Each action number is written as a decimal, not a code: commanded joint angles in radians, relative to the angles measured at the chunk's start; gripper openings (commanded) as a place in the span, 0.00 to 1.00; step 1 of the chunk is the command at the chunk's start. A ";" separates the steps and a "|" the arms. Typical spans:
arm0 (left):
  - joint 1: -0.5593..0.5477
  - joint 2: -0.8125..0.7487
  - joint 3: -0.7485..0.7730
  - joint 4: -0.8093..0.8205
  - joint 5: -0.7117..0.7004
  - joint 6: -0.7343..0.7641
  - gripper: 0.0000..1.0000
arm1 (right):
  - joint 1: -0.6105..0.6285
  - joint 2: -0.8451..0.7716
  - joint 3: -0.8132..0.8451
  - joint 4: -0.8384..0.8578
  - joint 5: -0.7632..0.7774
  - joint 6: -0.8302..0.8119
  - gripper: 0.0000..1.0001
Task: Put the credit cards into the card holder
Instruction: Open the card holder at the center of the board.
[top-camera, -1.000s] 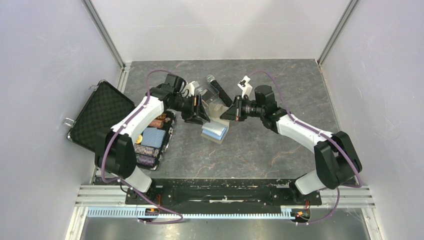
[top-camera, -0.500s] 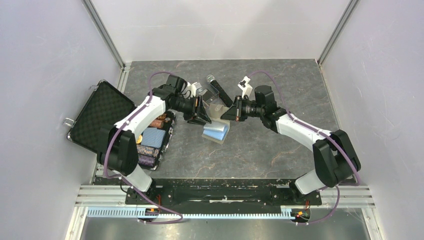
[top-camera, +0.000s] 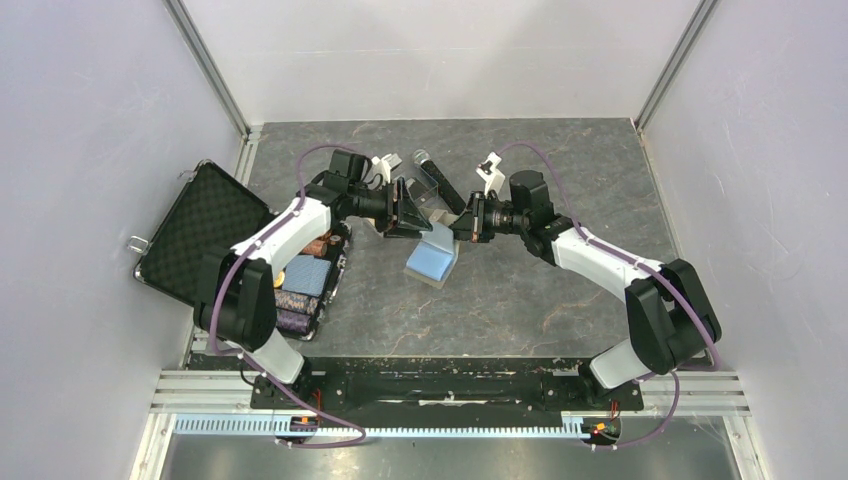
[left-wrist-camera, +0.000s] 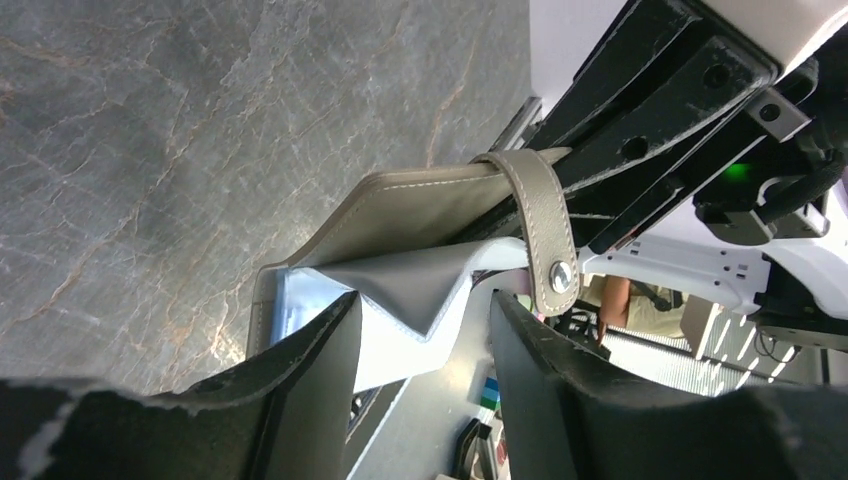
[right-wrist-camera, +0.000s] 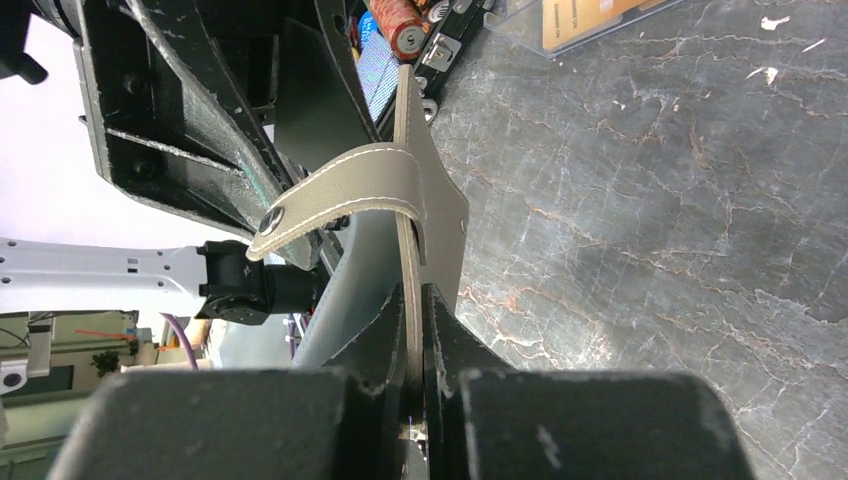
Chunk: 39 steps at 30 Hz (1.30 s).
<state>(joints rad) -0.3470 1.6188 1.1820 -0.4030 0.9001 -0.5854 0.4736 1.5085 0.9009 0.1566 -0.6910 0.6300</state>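
Note:
The card holder (top-camera: 432, 258), a taupe wallet with a light blue inside, hangs open above the table. My right gripper (top-camera: 462, 226) is shut on the edge of its cover (right-wrist-camera: 432, 215), and the snap tab (right-wrist-camera: 335, 195) loops over that edge. My left gripper (top-camera: 408, 212) is open, and its fingers stand on either side of a corner of the wallet's inner flap (left-wrist-camera: 420, 285) without clamping it. Orange-gold credit cards (right-wrist-camera: 590, 15) show at the top edge of the right wrist view, in a clear plastic box. They are hidden behind the grippers in the top view.
The open black poker-chip case (top-camera: 200, 235) stands at the left, with its chip tray (top-camera: 305, 280) close to my left arm. A black stick with a grey head (top-camera: 432, 172) lies behind the grippers, next to the clear box (top-camera: 428, 190).
The wallet is still held off the table by its cover and hangs open. My left gripper has moved back and right, up to the wallet's inner flap.

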 joint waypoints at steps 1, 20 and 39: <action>0.004 -0.027 -0.032 0.189 0.034 -0.137 0.58 | -0.003 -0.005 0.000 0.042 -0.037 0.076 0.00; 0.006 -0.098 -0.105 0.171 -0.103 0.008 0.51 | -0.015 0.004 -0.016 0.154 -0.101 0.293 0.00; 0.020 -0.076 -0.160 0.369 0.007 0.013 0.75 | -0.016 0.010 0.001 0.196 -0.163 0.319 0.00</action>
<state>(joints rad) -0.3313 1.5497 1.0542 -0.2317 0.7891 -0.5350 0.4549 1.5215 0.8810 0.2840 -0.7994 0.9283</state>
